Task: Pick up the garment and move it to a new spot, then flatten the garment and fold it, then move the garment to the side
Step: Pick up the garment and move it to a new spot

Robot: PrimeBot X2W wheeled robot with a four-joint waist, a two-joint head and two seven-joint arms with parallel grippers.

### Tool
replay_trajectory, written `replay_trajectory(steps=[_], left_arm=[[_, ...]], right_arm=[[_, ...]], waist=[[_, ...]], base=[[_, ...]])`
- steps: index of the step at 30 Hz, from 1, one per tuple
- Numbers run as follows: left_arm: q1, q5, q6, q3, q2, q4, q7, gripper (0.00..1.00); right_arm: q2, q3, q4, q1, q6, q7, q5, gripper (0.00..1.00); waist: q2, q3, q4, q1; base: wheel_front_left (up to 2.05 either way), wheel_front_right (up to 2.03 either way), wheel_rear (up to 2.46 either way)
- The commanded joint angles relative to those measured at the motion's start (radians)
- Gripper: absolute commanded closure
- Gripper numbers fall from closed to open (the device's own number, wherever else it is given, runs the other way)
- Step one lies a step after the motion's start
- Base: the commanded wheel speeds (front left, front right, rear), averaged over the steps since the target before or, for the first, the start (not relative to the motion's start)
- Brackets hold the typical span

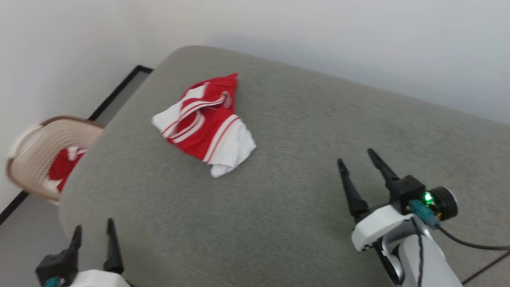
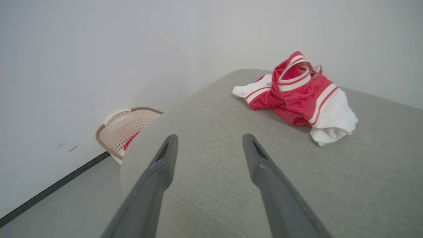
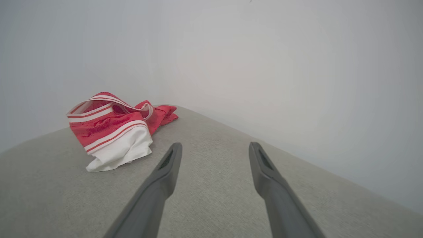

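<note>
The garment [image 1: 207, 123], a red shirt with white sleeve panels and striped trim, lies crumpled on the far left part of a grey upholstered surface [image 1: 279, 207]. From the left wrist the garment [image 2: 297, 96] is at the upper right; from the right wrist the garment [image 3: 112, 132] is at the left. My left gripper [image 1: 93, 229] stands open at the surface's near left edge, well short of the shirt. Over the right side, my right gripper [image 1: 356, 156] is open too, nothing between its fingers [image 3: 165, 172].
A beige perforated basket [image 1: 36, 159] with red and white cloth inside stands on the floor left of the surface; the basket [image 2: 125, 129] also appears past the left fingers. A white wall runs behind, with a black skirting line [image 1: 115, 91]. A cable [image 1: 474, 243] trails from my right wrist.
</note>
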Motion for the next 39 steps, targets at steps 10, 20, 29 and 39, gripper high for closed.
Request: replay_trajectory(steps=[10, 20, 29, 39], left_arm=[[0.018, -0.023, -0.003, 0.017, -0.011, -0.036, -0.005, 0.00], [-0.251, 0.002, -0.051, -0.139, 0.114, 0.062, -0.005, 0.00], [-0.650, -0.316, -0.049, -0.449, 0.370, 0.374, 0.176, 0.00], [-0.834, -0.664, -0.049, -0.642, 0.545, 0.515, 0.510, 0.00]], right_arm=[[0.007, 0.053, 0.028, -0.051, 0.000, -0.005, 0.016, 0.00], [0.007, 0.037, 0.019, -0.080, 0.000, -0.005, -0.012, 0.00], [0.008, 0.044, 0.016, -0.133, -0.001, -0.005, -0.025, 0.00], [0.009, 0.051, 0.001, -0.197, 0.000, -0.005, -0.030, 0.00]], waist=[[0.0000, 0.019, 0.053, 0.0000], [0.0000, 0.132, -0.092, 0.0000], [0.0000, 0.280, -0.246, 0.0000], [0.0000, 0.414, -0.363, 0.0000]], base=[[0.00, 0.00, 0.00], [0.00, 0.00, 0.00], [0.00, 0.00, 0.00], [0.00, 0.00, 0.00]])
